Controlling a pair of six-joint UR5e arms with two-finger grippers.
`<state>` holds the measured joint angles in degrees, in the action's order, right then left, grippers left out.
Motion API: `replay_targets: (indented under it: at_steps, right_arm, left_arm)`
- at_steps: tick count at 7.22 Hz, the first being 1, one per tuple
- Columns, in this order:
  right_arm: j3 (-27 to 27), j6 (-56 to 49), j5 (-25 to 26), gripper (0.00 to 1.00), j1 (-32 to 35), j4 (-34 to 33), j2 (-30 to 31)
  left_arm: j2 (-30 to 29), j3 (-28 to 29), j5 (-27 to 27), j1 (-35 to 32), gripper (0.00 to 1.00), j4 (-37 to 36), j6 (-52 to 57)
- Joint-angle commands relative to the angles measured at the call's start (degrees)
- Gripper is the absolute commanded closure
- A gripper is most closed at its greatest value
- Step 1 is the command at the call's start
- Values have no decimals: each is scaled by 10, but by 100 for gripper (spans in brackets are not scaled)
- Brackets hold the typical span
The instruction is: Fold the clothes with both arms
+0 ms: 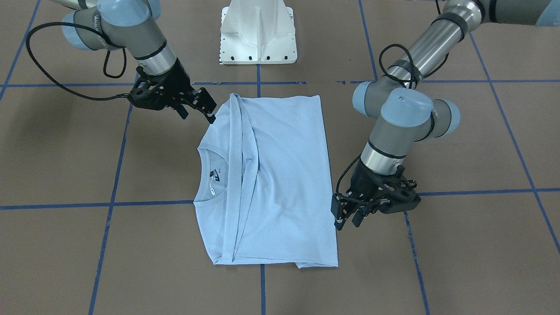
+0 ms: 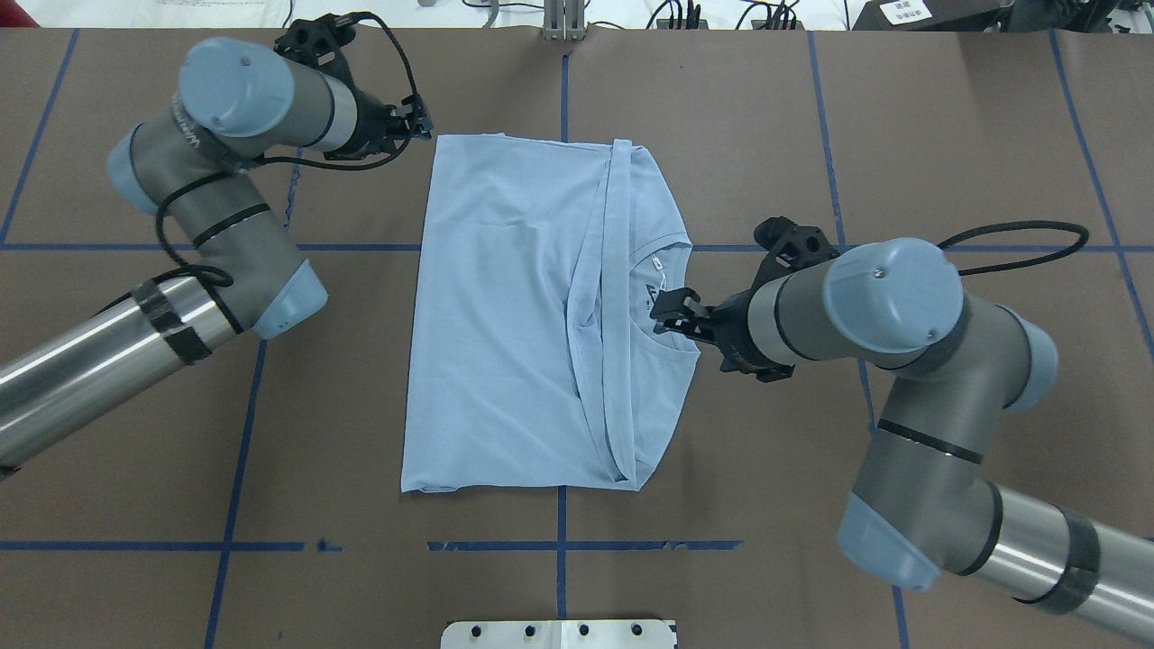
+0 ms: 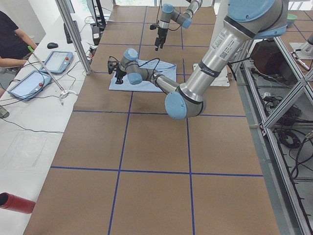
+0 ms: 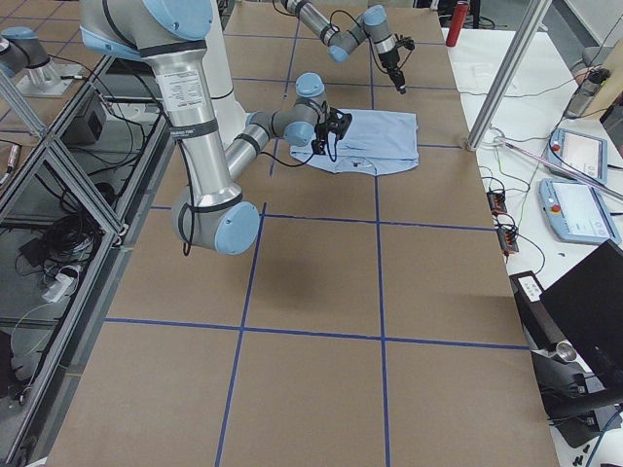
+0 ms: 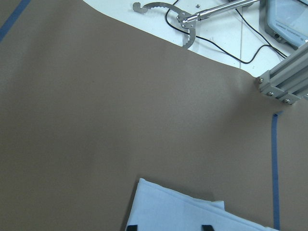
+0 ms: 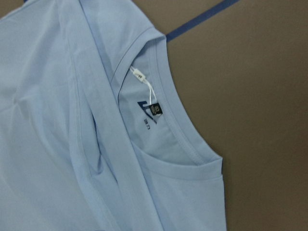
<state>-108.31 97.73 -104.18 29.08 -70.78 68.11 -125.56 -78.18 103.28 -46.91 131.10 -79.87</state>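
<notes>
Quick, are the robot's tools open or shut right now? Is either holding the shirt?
Left tool: open, holding nothing.
Right tool: open, holding nothing.

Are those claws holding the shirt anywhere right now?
No, nothing is held. The left gripper and right gripper both stand open near the T-shirt, gripping no cloth.

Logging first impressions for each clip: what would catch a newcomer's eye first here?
A light blue T-shirt, partly folded, lies flat in the middle of the brown table. The right gripper hangs open by its collar. The left gripper hangs open near the shirt's opposite, far corner.
</notes>
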Motion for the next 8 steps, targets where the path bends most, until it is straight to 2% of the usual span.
replay_targets:
  at_steps: [1, 2, 5, 6, 8]
  right_arm:
    - [30, -104, 25, 0, -57, -125, -78]
    - [38, -186, 54, 0, -78, -189, -108]
    - [129, -316, 57, 0, -89, -210, -166]
    - [133, -341, 57, 0, -97, -211, -161]
    - [124, -373, 51, 0, -98, -259, -156]
  left_arm:
    - [47, -58, 16, -1, 43, -1, 1]
    - [49, -58, 15, -1, 43, -1, 1]
    - [51, -57, 15, 0, 43, -1, 1]
    - [51, -57, 15, 0, 43, -1, 0]
    - [51, -58, 15, 0, 43, -1, 0]
